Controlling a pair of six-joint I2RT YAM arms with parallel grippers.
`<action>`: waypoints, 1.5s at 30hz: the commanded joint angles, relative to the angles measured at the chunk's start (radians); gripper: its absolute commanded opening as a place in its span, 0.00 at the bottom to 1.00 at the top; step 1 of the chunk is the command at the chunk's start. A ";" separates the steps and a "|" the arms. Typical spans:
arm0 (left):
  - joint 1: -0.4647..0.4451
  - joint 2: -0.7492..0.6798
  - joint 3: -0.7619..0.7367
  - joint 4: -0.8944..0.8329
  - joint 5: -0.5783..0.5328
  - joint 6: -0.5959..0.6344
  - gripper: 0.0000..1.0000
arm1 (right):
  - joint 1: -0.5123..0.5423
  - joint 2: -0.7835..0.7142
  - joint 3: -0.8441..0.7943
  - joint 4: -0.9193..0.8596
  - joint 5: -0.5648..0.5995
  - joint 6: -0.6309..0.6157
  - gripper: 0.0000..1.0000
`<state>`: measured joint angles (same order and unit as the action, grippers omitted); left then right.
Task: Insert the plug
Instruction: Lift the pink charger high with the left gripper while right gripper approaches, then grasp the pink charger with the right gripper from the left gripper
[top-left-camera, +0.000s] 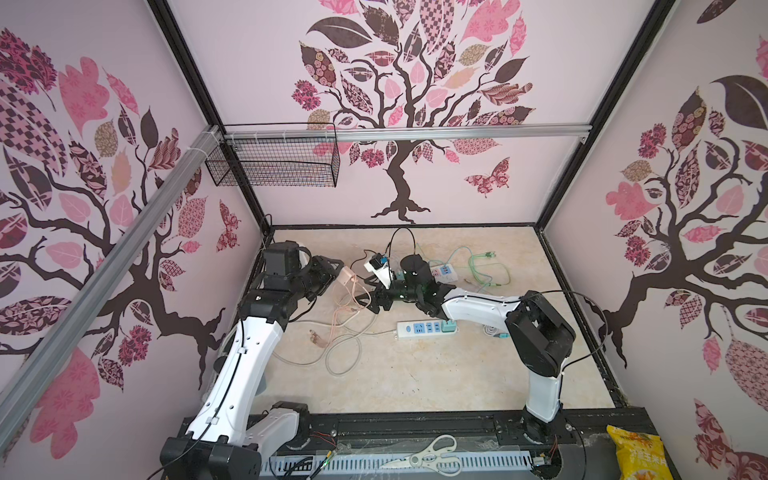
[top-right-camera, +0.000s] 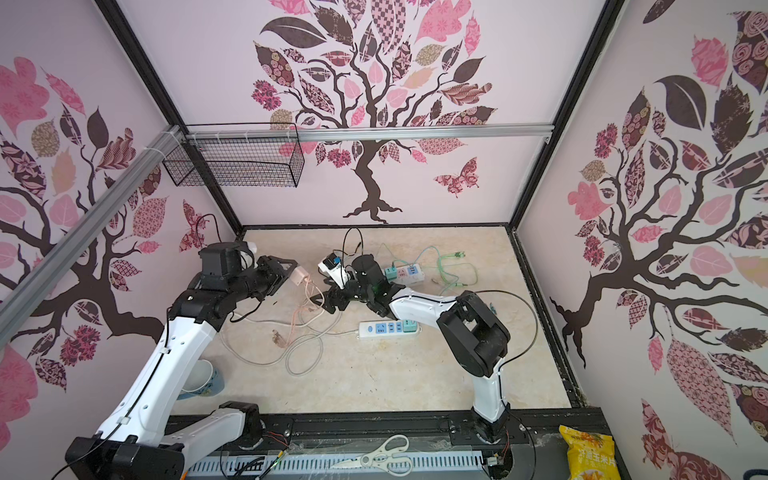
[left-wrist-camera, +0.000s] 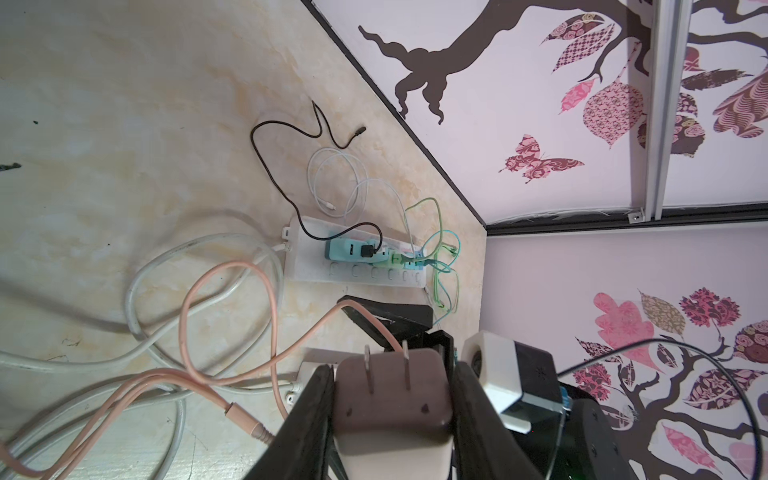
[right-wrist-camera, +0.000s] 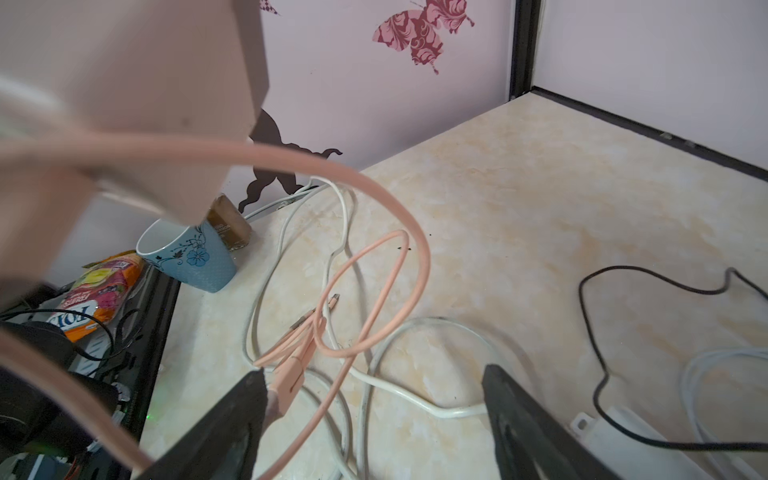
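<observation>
Left gripper (left-wrist-camera: 388, 372) clamps the pink charger plug (left-wrist-camera: 390, 409), aloft and well apart from the white power strip (top-left-camera: 402, 330); I'd square its prongs (left-wrist-camera: 368, 368) over a free socket (top-left-camera: 420, 328), then press straight.

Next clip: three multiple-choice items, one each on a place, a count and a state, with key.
1. Where do the scissors lie? A in the wire basket; B on the slotted duct at the front; C on a power strip.
2. How many prongs has the plug in the left pincer? A one; B two; C three.
3. The right pincer is: A open; B shut on the plug; C shut on the scissors.
Key: B, both top views show them on the duct; B, two flat blades show; A, its jaws stand wide apart.
</observation>
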<state>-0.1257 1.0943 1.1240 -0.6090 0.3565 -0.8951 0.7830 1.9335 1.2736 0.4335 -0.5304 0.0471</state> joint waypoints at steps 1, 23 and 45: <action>0.000 -0.015 0.049 0.011 0.053 0.019 0.00 | 0.002 0.097 0.107 0.086 -0.020 0.071 0.81; 0.134 -0.028 0.105 -0.204 -0.699 0.242 0.00 | -0.025 -0.321 -0.222 0.330 0.353 0.063 0.00; 0.349 0.105 0.464 -0.188 -0.692 0.361 0.00 | -0.024 -0.481 -0.418 -0.117 0.250 -0.276 0.91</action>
<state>0.2447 1.1957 1.5402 -0.7723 -0.3801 -0.5877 0.7628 1.5002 0.8169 0.3843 -0.2878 -0.2466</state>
